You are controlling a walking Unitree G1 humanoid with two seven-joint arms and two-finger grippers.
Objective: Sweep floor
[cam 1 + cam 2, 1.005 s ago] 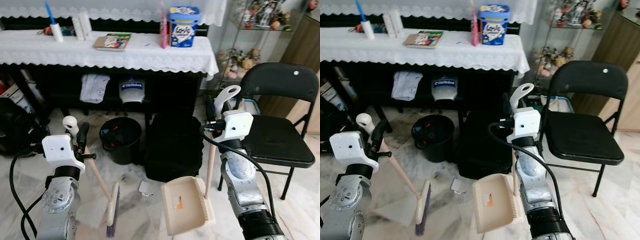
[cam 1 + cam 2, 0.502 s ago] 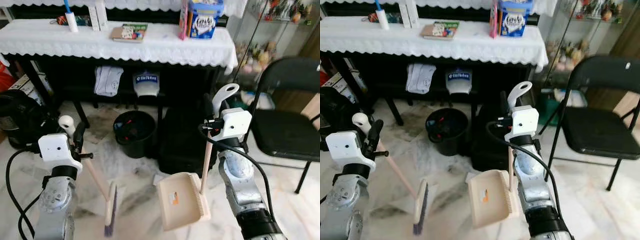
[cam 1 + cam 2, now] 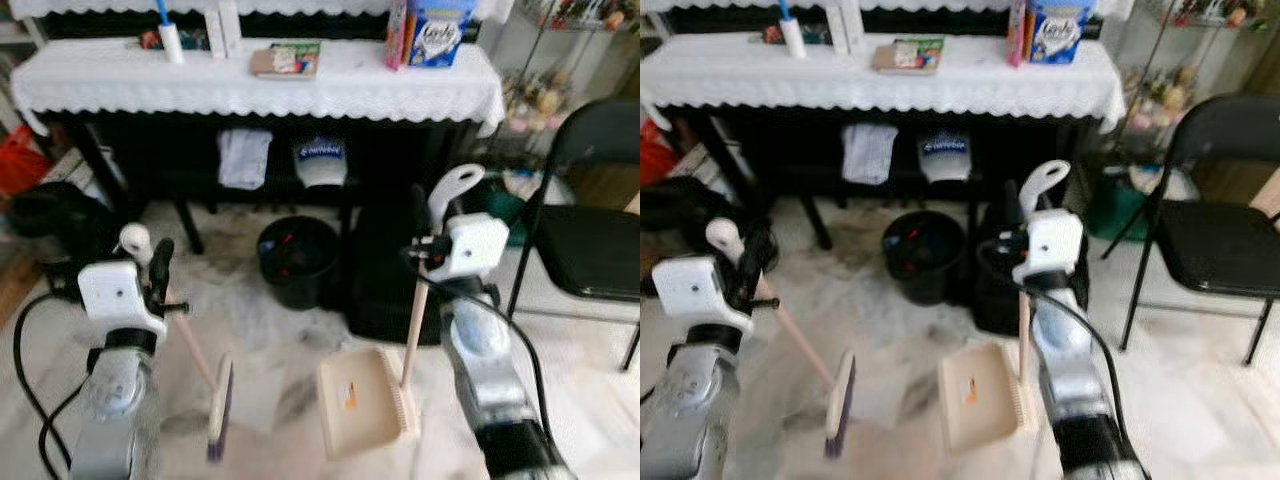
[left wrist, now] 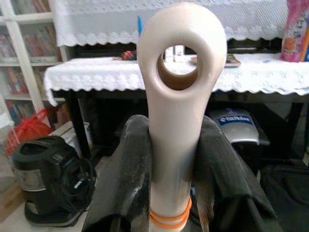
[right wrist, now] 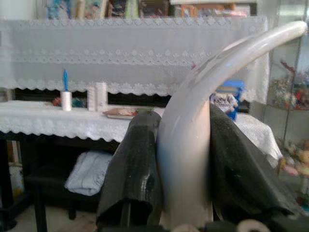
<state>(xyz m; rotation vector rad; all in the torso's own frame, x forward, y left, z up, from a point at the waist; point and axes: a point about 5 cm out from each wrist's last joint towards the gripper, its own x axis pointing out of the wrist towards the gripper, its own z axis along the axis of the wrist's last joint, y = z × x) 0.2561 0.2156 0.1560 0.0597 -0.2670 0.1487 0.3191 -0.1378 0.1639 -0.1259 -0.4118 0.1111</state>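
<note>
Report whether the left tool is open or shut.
Shut on the broom: in the left wrist view both black fingers press its cream handle.

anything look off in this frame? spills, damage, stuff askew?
Nothing stands out. Left gripper is shut on the broom, its head down on the floor; right gripper is shut on the dustpan. The black bin stands upright by the table. The eye views are blurred.
</note>
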